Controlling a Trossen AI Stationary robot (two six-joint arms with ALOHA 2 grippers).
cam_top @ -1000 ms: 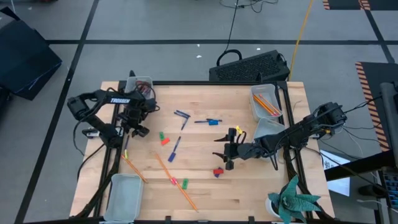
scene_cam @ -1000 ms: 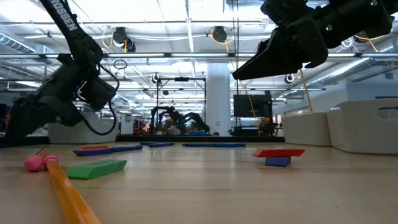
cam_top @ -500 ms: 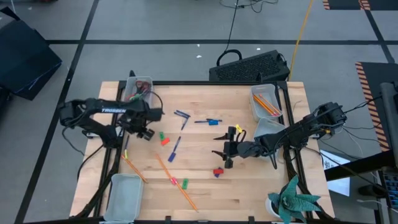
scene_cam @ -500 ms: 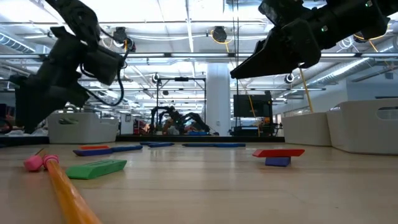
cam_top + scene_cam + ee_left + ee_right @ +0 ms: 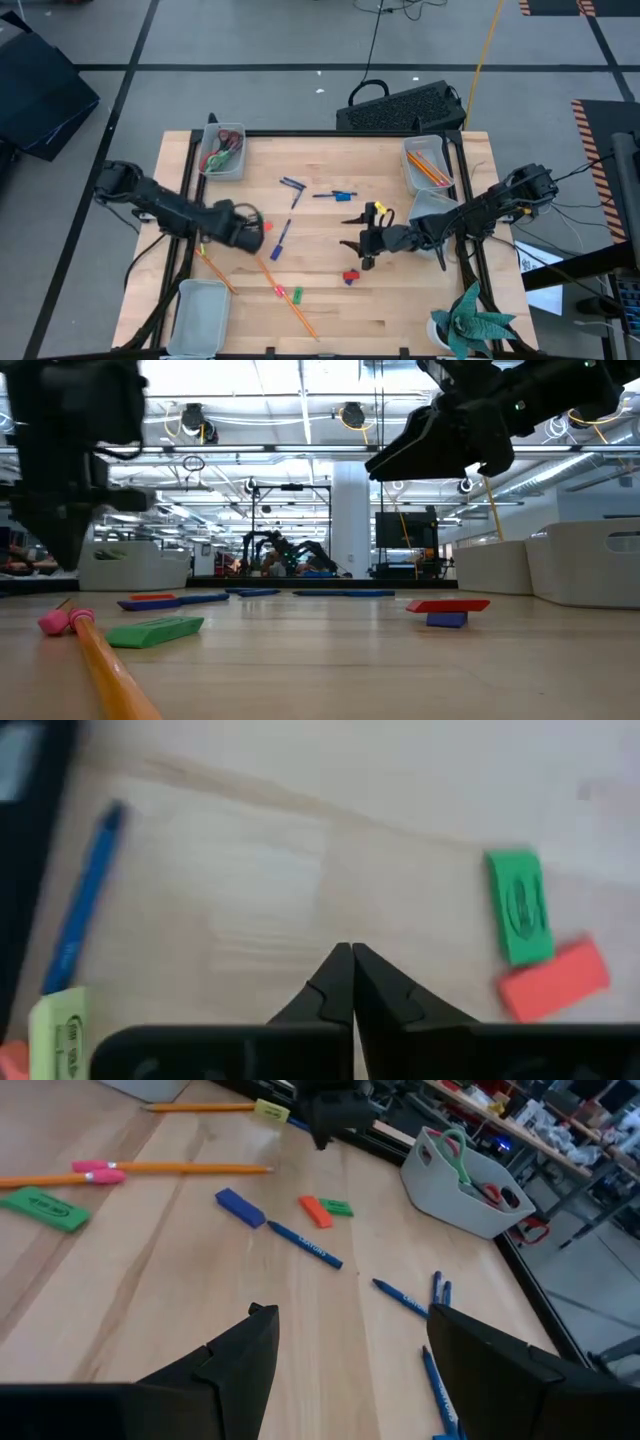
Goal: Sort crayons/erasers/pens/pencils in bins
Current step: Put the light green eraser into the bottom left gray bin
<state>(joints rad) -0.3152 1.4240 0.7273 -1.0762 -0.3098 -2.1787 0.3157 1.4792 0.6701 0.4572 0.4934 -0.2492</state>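
Note:
My left gripper [image 5: 255, 232] [image 5: 350, 982] hovers shut over the left part of the table, just left of a short green piece [image 5: 520, 906] and a short red piece [image 5: 553, 978], touching neither. A blue pen [image 5: 85, 900] [image 5: 280, 238] lies close by. My right gripper [image 5: 352, 235] [image 5: 360, 1342] stands open above the table right of centre, with nothing between its fingers. Orange pencils [image 5: 272, 275] lie toward the near edge. A red piece on a blue one [image 5: 445, 610] lies near the right gripper. The bins stand at the corners: far left [image 5: 222, 152], far right [image 5: 428, 165], near left [image 5: 200, 315].
More blue pens [image 5: 292, 188] [image 5: 335, 195] lie at the far middle. The far left bin holds loop-handled scissors [image 5: 462, 1160]; the far right bin holds orange pencils. A further bin [image 5: 435, 207] stands at the right edge. A green potted plant [image 5: 470, 320] sits at the near right corner.
My left gripper has swung away from the far left bin, toward the near edge and to the right, and come over the green and red pieces on the table's left part. My right gripper has kept still.

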